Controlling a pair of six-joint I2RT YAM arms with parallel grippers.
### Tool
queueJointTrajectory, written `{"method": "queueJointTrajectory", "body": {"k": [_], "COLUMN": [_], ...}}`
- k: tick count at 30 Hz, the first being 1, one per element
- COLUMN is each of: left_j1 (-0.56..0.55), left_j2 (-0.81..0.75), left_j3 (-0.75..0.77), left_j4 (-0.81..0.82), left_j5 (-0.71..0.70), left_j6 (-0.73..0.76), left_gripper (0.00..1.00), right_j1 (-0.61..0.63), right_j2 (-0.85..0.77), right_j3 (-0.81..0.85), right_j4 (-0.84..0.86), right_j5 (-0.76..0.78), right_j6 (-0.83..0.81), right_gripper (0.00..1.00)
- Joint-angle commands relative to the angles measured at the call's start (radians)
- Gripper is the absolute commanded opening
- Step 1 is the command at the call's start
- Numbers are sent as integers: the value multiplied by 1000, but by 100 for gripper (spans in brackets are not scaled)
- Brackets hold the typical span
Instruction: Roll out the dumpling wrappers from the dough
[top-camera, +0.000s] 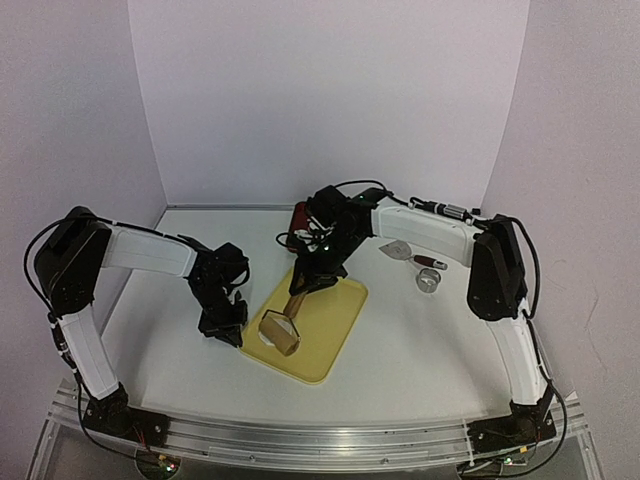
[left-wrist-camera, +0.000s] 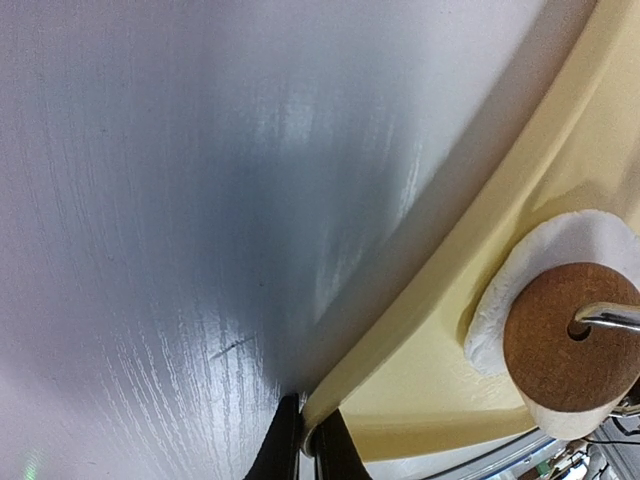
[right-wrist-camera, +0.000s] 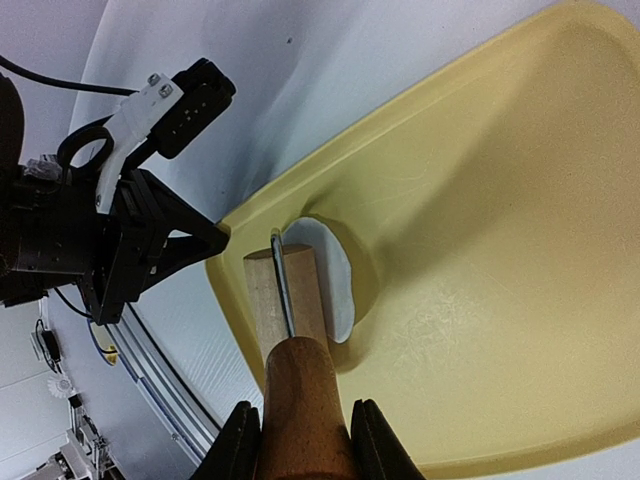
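Surface: I see a white table (top-camera: 420, 350) with a yellow board (top-camera: 335, 310) lying at an angle near its middle.
Room: plain white walls (top-camera: 330, 100) close off the table at 9, 12 and 3 o'clock.
Other tools: a metal ring cutter (top-camera: 428, 281) sits at 2 o'clock from the board, well apart from it. A scraper (top-camera: 398, 250) with a brown handle lies just beyond the cutter.
Dough: a flattened white patch, the dough (right-wrist-camera: 340, 275), lies in the board's 8 o'clock corner, pressed under the wooden roller (right-wrist-camera: 290, 290).
Right gripper: the right gripper (right-wrist-camera: 305, 445) has its fingers clamped on the roller's brown handle. In the top view it sits at 1 o'clock from the dough. The fingers do not touch the dough; only the roller's drum does.
Left gripper: the left gripper (left-wrist-camera: 305, 440) has its fingers pinched narrow on the board's rim. That is at 9 o'clock from the dough, near it but not touching it.
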Motion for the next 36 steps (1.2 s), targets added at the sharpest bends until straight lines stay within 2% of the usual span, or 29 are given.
{"method": "queueJointTrajectory", "body": {"k": [1, 36], "left_j1": [1, 1], "left_j2": [52, 51], "left_j3": [26, 35], "left_j4": [67, 77], "left_j5": [-59, -63], "left_j6": [-9, -42], "left_gripper": [0, 0], "right_j1": [64, 88], "right_j2": [162, 238], "right_j3": [-57, -11], "right_j4": [-152, -196], "right_j5": [196, 147], "right_j6": [-32, -55], "right_gripper": [0, 0]}}
